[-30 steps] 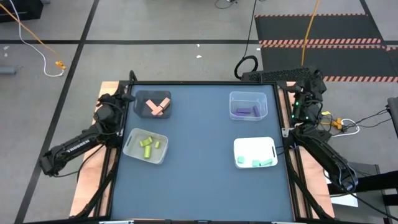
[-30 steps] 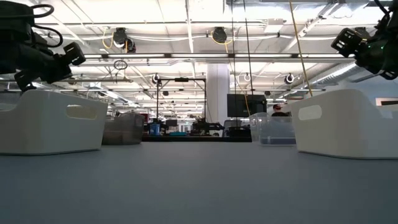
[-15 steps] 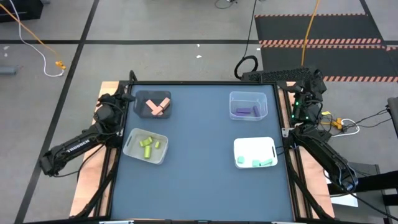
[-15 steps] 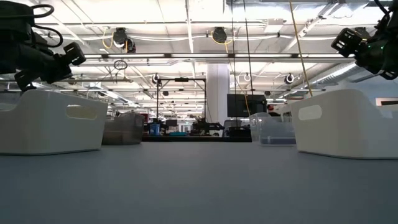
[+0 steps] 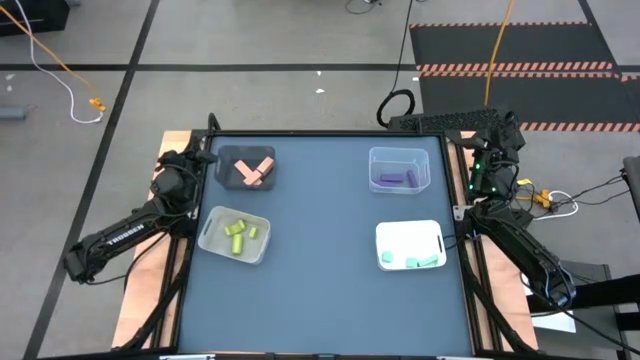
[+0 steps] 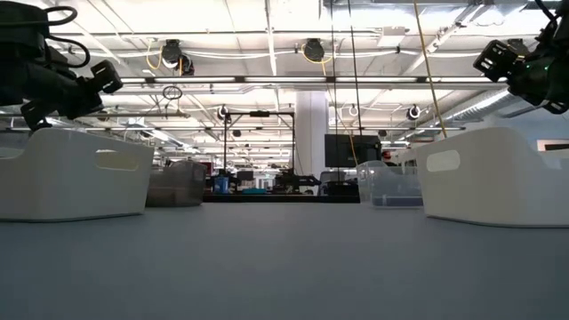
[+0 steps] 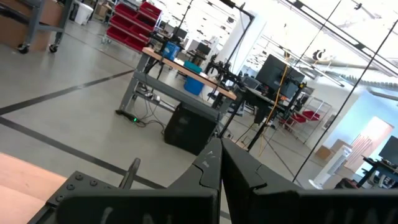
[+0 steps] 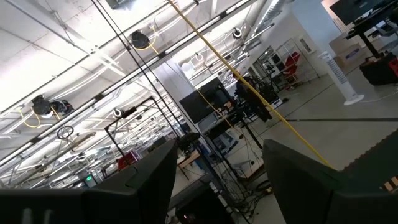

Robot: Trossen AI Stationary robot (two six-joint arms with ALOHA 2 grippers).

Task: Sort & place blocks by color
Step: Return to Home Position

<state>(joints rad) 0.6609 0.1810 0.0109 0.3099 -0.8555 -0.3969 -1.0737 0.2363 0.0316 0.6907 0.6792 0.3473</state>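
All blocks lie in bins in the high view. The salmon-orange blocks [image 5: 252, 173] sit in the dark grey bin [image 5: 226, 157]. Purple blocks [image 5: 396, 179] are in the clear bin [image 5: 400, 153], yellow-green blocks [image 5: 237, 234] in the near-left bin [image 5: 212, 243], and teal blocks [image 5: 418, 261] in the white bin [image 5: 408, 231]. My left gripper [image 5: 196, 158] hovers at the table's far-left corner with its fingers shut [image 7: 219, 152] and empty. My right gripper [image 5: 497, 135] is raised beyond the far-right corner, open [image 8: 217, 155] and empty.
The middle of the blue-grey table top [image 5: 320, 250] lies between the four bins. In the low view the two near bins [image 6: 71, 173] [image 6: 498, 173] stand at left and right, the far bins [image 6: 178, 184] [image 6: 391, 185] behind them. Cables and striped mats [image 5: 510, 50] lie on the floor beyond.
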